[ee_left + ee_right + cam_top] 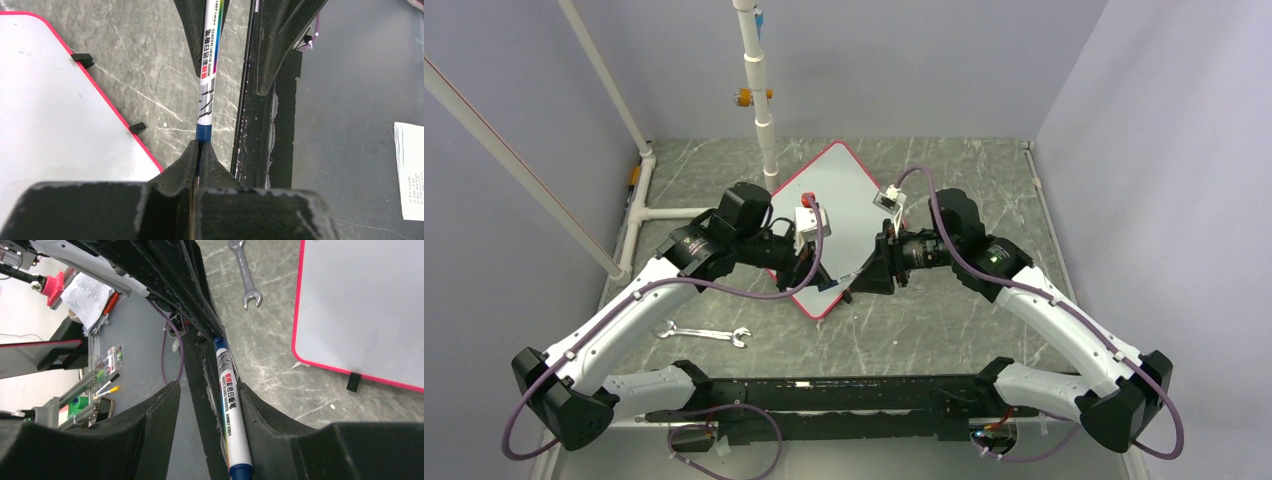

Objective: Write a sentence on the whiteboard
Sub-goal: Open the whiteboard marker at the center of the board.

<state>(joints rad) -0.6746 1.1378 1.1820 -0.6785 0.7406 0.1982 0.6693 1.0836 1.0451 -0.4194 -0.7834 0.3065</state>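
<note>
Nearest the lens in the left wrist view, the left gripper [201, 150] has its fingers pressed together on one blue end of a marker [207, 80]. The barrel runs on to the right gripper [206, 390], whose fingers stand apart; the pen lies against one of them, unpinched. Both meet just off the near corner of the whiteboard [849, 185], which lies flat on the table [944, 320] at far centre, turned cornerwise, its visible face blank. A wrench [704, 334] lies near left. This looks like marker preparation, a handover or an uncapping, though I cannot tell which end is the cap. Next, the right gripper probably must close on the barrel before either arm pulls.
</note>
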